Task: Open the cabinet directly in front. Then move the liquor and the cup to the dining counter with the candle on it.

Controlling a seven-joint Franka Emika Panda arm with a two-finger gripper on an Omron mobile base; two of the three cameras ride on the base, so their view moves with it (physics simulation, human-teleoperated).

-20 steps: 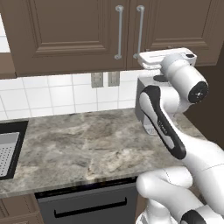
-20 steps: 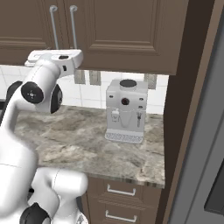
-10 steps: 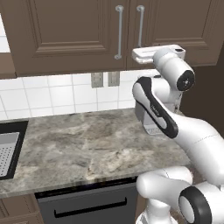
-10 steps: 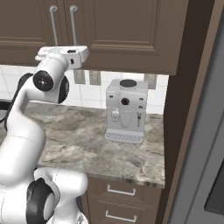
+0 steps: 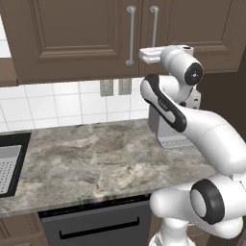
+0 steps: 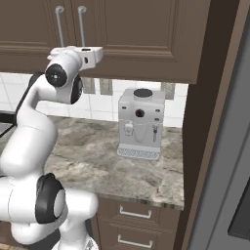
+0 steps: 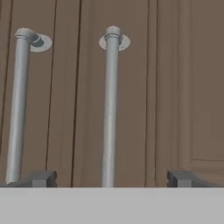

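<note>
We see our gripper [image 7: 111, 178] with its jaws spread wide and nothing between them, raised just in front of the cabinet [image 7: 175, 87], whose two doors are closed. The right door's handle [image 7: 110, 109] stands between our fingertips [image 7: 180, 178]; the left handle [image 7: 18, 105] is beside it. Below lies the counter [image 5: 96, 158] with a coffee machine [image 6: 140, 124].

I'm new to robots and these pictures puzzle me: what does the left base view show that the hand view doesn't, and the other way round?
The left base view alone shows the robot's arm, the marbled counter, the sink at its left end and the tiled wall.

The hand view alone shows the gripper up close: its dark fingertips stand wide apart, open, with the nearer handle between them.

Both show the closed cabinet and its two silver handles.
</note>
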